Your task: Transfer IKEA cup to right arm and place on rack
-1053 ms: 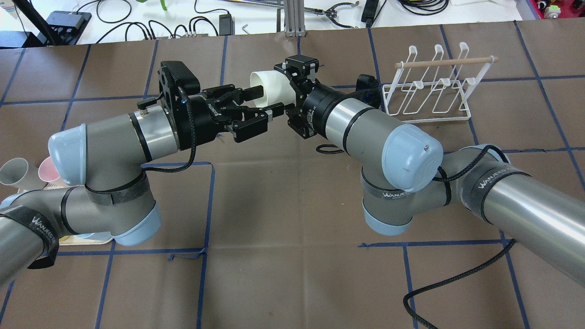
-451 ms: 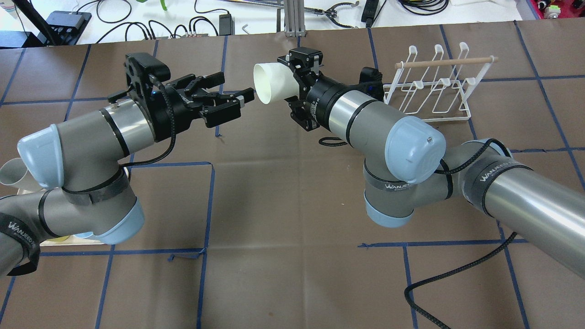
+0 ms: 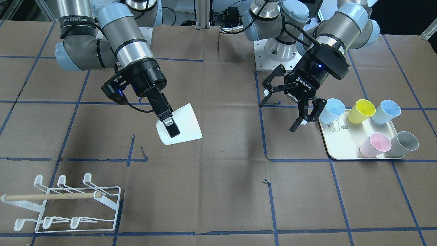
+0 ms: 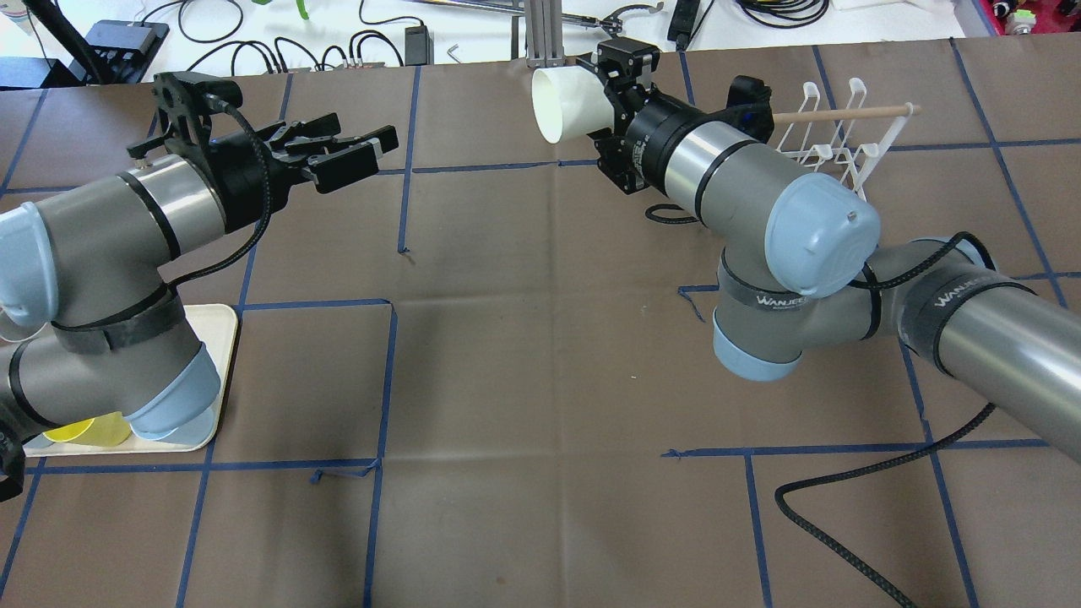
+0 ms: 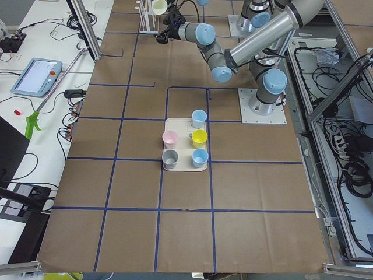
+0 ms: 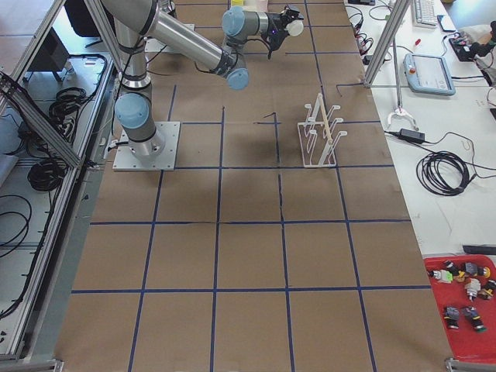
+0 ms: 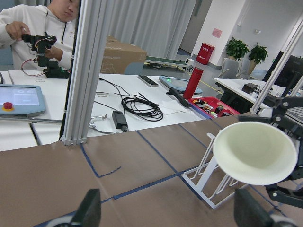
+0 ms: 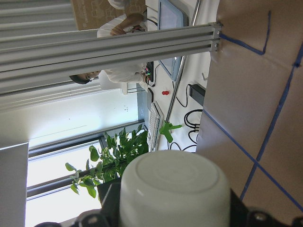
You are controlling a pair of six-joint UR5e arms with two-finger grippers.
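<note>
Brown paper covers the counter (image 4: 540, 380), marked into squares by blue tape (image 4: 312, 302). The white wire rack (image 3: 82, 187), a wooden dowel (image 3: 51, 197) across it, stands at the right arm's end, near the edge away from the robot. A cream tray (image 3: 343, 145) with five coloured cups (image 3: 362, 110) sits at the left arm's end. Beyond the counter are white benches (image 7: 113, 85) strewn with cables (image 7: 142, 101), and a person (image 7: 28, 23) sits at one.

The right arm (image 4: 760, 203) reaches forward over the counter with its wrist roughly level. The right gripper (image 3: 173, 127) has its fingers (image 3: 171, 129) clamped on the base end of the white cup (image 4: 570, 103). The cup lies on its side in the air, mouth turned toward the left arm (image 4: 110, 219), clear of the counter and apart from the rack.

The left arm stretches forward too. The left gripper (image 3: 278, 116) hangs high over the counter, away from the tray, fingers spread wide and empty, well apart from the cup.
</note>
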